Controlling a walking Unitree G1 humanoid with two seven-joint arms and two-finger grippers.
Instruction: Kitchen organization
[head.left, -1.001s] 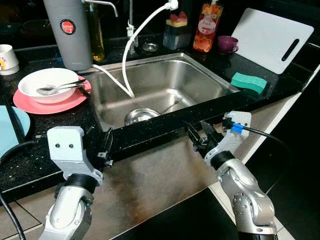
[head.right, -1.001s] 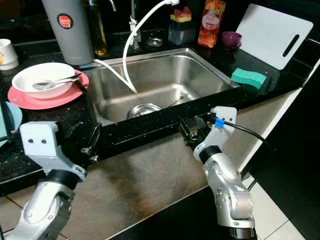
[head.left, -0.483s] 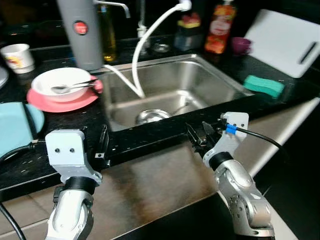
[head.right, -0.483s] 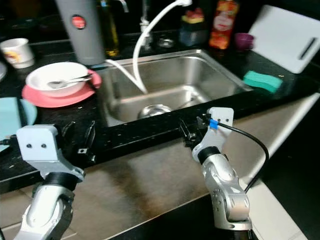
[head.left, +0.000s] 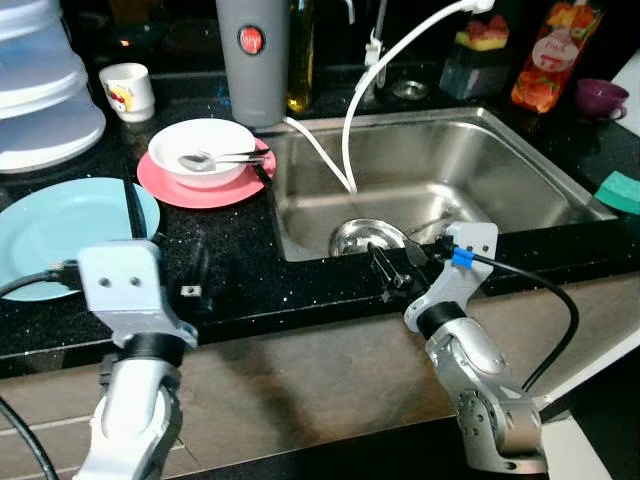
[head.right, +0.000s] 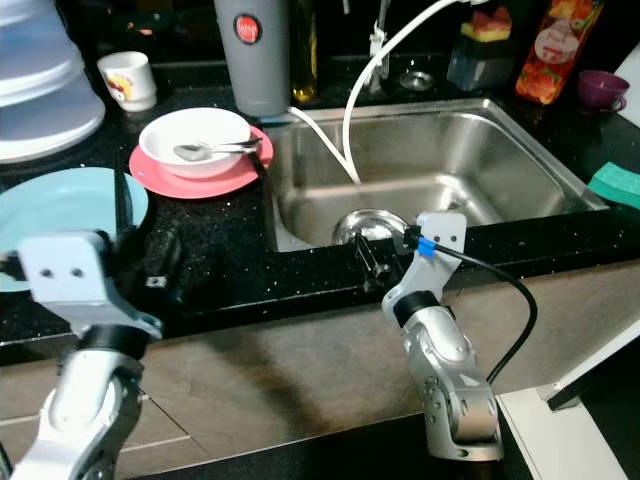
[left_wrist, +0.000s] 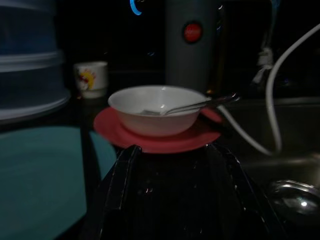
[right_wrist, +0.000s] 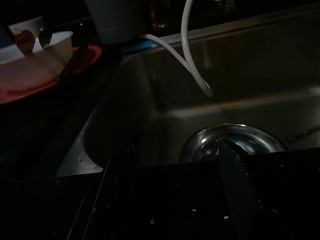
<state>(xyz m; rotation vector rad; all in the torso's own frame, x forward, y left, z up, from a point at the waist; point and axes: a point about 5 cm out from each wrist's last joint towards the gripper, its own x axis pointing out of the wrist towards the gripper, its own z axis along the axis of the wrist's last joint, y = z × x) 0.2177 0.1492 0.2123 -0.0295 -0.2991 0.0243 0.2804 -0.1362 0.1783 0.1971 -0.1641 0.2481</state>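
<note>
Both silver arms are reaching forward, forearms angled up from below, wrists raised. Left gripper is pointing ahead with its two black fingers spread apart and nothing between them. Right gripper is likewise pointing ahead, fingers parted and empty. A black cable is looping from the right wrist down past the forearm.

Head cameras are looking down at counter and sink; wrist cameras are peering low and close, sharing the bowl.
</note>
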